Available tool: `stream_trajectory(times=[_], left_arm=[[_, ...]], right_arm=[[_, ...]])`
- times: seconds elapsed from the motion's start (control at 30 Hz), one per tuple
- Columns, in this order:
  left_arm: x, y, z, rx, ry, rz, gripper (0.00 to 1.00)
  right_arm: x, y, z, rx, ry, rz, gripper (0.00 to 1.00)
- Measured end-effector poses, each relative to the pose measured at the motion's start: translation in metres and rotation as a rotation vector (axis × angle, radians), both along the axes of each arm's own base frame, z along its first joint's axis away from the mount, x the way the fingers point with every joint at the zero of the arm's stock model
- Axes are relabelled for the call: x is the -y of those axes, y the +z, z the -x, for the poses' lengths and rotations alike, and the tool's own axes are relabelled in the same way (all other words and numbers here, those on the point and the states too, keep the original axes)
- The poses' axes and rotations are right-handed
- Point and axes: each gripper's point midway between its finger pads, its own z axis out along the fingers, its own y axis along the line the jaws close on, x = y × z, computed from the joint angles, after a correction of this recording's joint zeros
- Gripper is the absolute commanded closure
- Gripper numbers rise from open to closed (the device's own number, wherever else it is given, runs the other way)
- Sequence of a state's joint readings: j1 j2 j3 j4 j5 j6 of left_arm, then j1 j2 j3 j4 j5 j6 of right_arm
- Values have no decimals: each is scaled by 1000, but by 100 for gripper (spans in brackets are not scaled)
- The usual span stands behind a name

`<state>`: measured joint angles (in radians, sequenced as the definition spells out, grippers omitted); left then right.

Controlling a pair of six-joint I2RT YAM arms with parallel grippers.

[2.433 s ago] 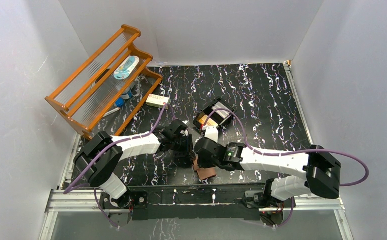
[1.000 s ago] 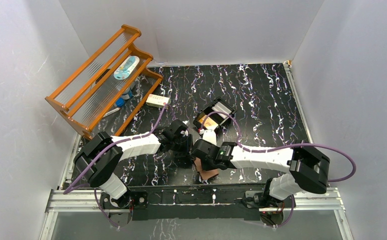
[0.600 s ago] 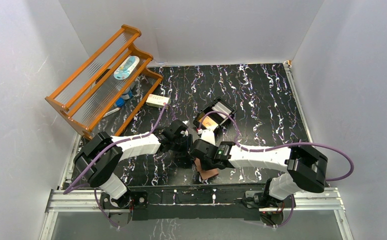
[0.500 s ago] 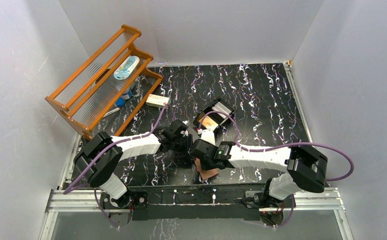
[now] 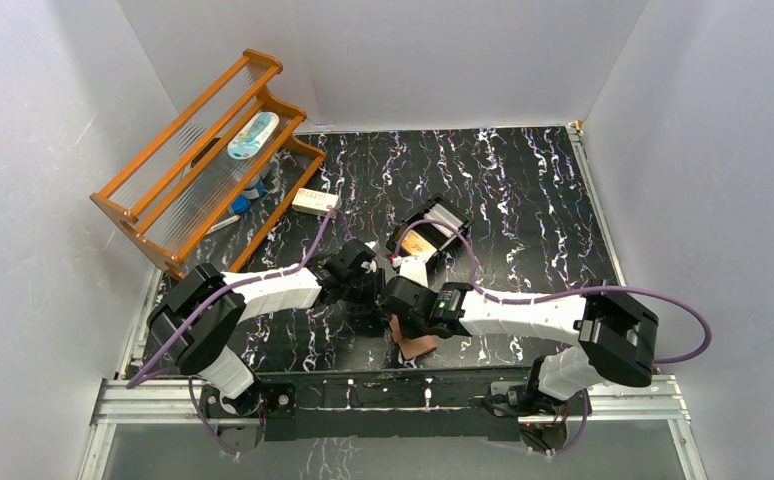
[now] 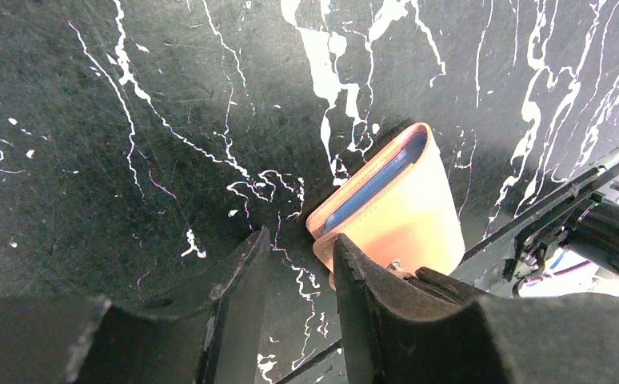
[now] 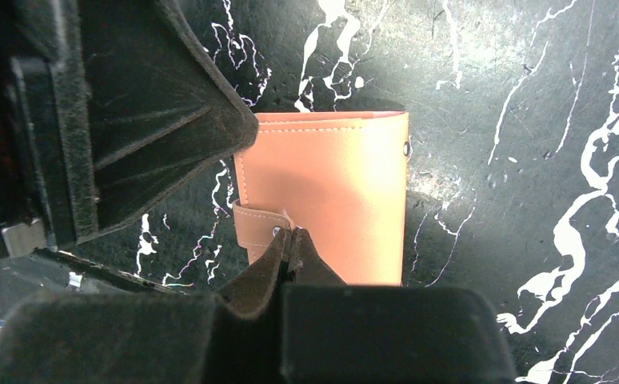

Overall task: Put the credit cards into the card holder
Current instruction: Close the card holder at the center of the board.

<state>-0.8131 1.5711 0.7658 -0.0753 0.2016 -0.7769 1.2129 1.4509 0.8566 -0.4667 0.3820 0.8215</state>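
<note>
On the table (image 5: 523, 190), one card holder (image 7: 330, 208); left tool (image 6: 301, 244) narrow and empty, right tool (image 7: 290, 238) fully closed.

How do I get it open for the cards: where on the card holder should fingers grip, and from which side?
Probably the snap tab, approached low from the edge it wraps over. The card holder lies closed and flat on the table, so its faces offer no pinch; the tab is the one thin flap with a free end.
</note>
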Motion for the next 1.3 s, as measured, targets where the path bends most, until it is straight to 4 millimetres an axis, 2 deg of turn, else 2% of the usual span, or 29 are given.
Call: stream_trajectory(times=[0.5, 1.3], left_arm=[[0, 0, 0, 1, -2, 0, 65], [0, 0, 0, 1, -3, 0, 65]], right_arm=[[0, 3, -1, 12, 7, -7, 100], [1, -6, 0, -3, -3, 16, 100]])
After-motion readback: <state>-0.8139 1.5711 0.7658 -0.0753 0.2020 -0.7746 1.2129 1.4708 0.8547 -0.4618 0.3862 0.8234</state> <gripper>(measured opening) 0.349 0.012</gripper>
